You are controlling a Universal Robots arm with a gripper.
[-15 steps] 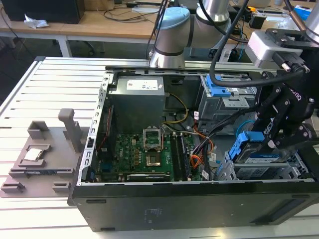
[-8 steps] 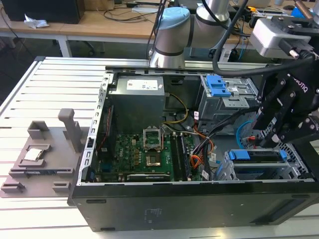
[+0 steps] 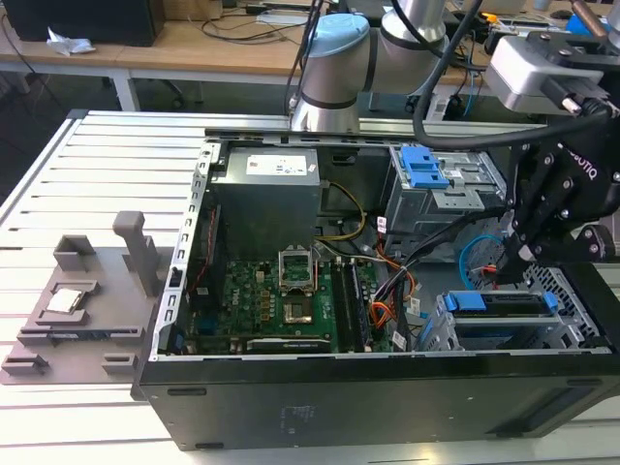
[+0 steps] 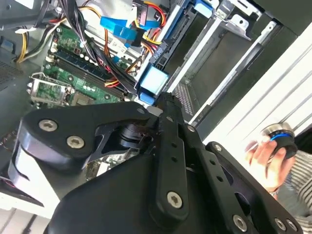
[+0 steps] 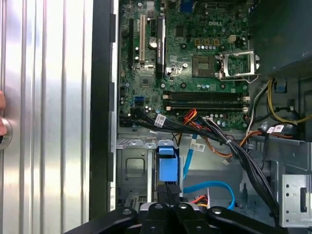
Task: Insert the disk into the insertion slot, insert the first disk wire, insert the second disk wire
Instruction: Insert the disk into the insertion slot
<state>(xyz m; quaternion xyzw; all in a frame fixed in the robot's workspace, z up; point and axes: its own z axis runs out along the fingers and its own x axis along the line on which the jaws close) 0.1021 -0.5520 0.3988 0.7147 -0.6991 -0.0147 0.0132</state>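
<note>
The disk (image 3: pixel 504 312) lies in the insertion slot (image 3: pixel 441 334), a grey perforated cage at the case's corner nearest the exterior view's right. Its blue carrier shows at both ends. My gripper (image 3: pixel 511 273) hangs just above that cage, fingers pressed together. In both wrist views the shut fingertips (image 5: pixel 168 191) appear near the carrier's blue tab (image 5: pixel 167 168) (image 4: pixel 155 80); nothing shows between them. A loose blue disk wire (image 5: pixel 209 187) curls beside the cage, and a bundle of black, red and orange wires (image 5: pixel 229 144) runs past it.
The open computer case (image 3: pixel 339 387) rests on a slatted metal table (image 3: pixel 87 165). A grey bay with a blue latch (image 3: pixel 426 170) stands behind the cage. A grey fixture plate (image 3: pixel 87 300) lies at the exterior view's left. A person's hand (image 4: pixel 265 156) holds a knob outside the case.
</note>
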